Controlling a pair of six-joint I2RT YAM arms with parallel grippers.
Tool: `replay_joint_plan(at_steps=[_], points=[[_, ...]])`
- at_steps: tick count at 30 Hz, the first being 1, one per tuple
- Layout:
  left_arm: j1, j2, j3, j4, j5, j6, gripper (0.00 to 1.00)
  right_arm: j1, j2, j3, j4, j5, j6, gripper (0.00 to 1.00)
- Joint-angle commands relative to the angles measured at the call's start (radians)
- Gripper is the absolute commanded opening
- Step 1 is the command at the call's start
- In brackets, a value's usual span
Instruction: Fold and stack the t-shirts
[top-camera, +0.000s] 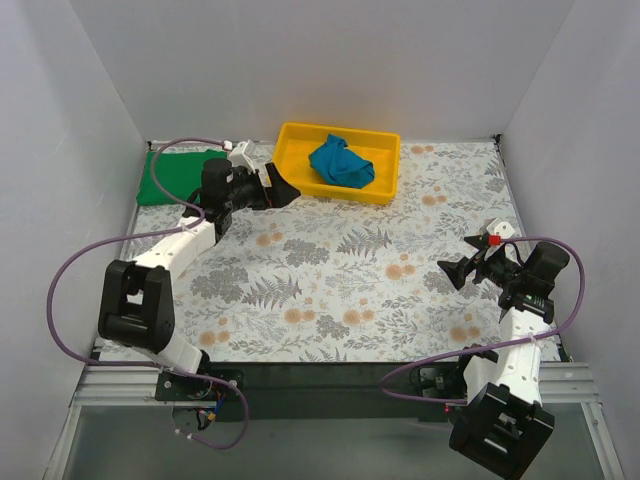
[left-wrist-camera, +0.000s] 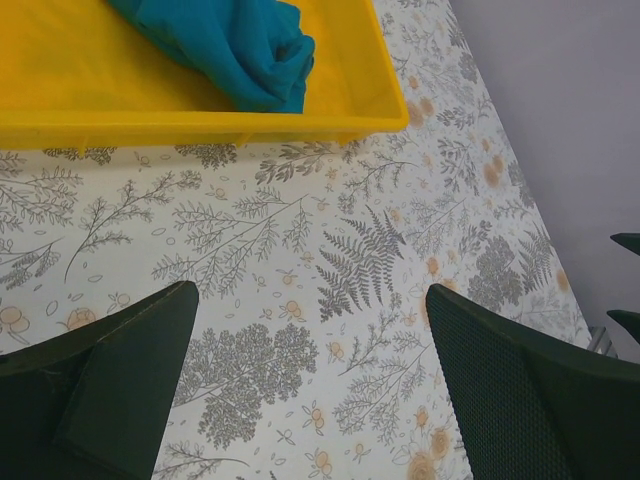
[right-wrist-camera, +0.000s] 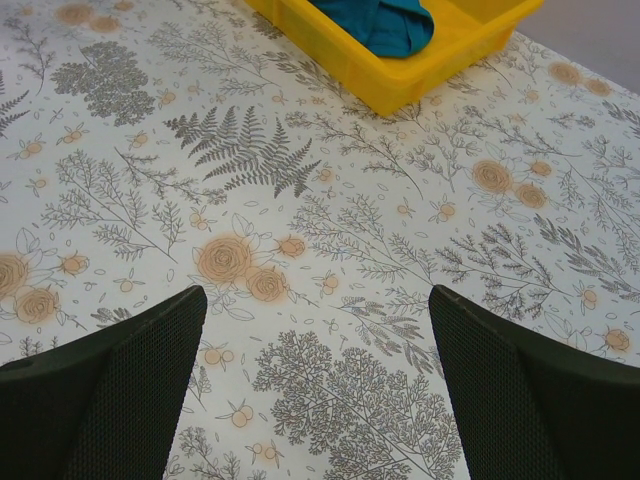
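A teal-blue t-shirt (top-camera: 341, 163) lies crumpled in a yellow tray (top-camera: 290, 138) at the back of the table; it also shows in the left wrist view (left-wrist-camera: 235, 45) and the right wrist view (right-wrist-camera: 380, 22). A bright green t-shirt (top-camera: 170, 178) lies folded flat at the back left corner. My left gripper (top-camera: 285, 190) hovers open just left of the tray's near left corner, empty, over bare cloth (left-wrist-camera: 310, 300). Far from both shirts, my right gripper (top-camera: 452, 272) stands open and empty at the right side of the table (right-wrist-camera: 320, 295).
The table (top-camera: 340, 280) is covered with a floral-print cloth. White walls close in the left, back and right sides. A purple cable (top-camera: 70, 270) loops out from the left arm, another (top-camera: 575, 300) from the right arm. The yellow tray's rim (left-wrist-camera: 200, 128) lies ahead of the left fingers.
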Motion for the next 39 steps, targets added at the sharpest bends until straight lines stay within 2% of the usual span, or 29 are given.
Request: replay_joint_plan(at_steps=[1, 10, 19, 25, 30, 35, 38, 39], points=[[-0.019, 0.038, 0.083, -0.02, 0.009, 0.017, 0.98, -0.003, -0.008, 0.043, 0.005, -0.03, -0.009, 0.98], [-0.055, 0.235, 0.27, -0.031, -0.007, 0.002, 0.97, -0.001, 0.002, 0.046, 0.003, -0.035, -0.004, 0.98], [-0.09, 0.506, 0.518, -0.017, -0.008, -0.07, 0.93, 0.0, 0.009, 0.05, 0.005, -0.053, 0.007, 0.98], [-0.113, 0.686, 0.721, -0.025, -0.117, -0.101, 0.92, 0.0, 0.015, 0.052, 0.005, -0.068, 0.011, 0.98], [-0.131, 0.792, 0.868, -0.074, -0.249, -0.065, 0.91, 0.0, 0.016, 0.053, 0.003, -0.075, 0.014, 0.98], [-0.141, 0.848, 0.916, -0.098, -0.292, -0.044, 0.88, 0.0, 0.019, 0.055, 0.002, -0.081, 0.019, 0.98], [-0.147, 0.875, 0.931, -0.095, -0.289, -0.051, 0.83, 0.0, 0.021, 0.055, 0.003, -0.085, 0.02, 0.98], [-0.15, 0.881, 0.936, -0.089, -0.289, -0.052, 0.78, 0.0, 0.019, 0.055, 0.003, -0.087, 0.02, 0.98]])
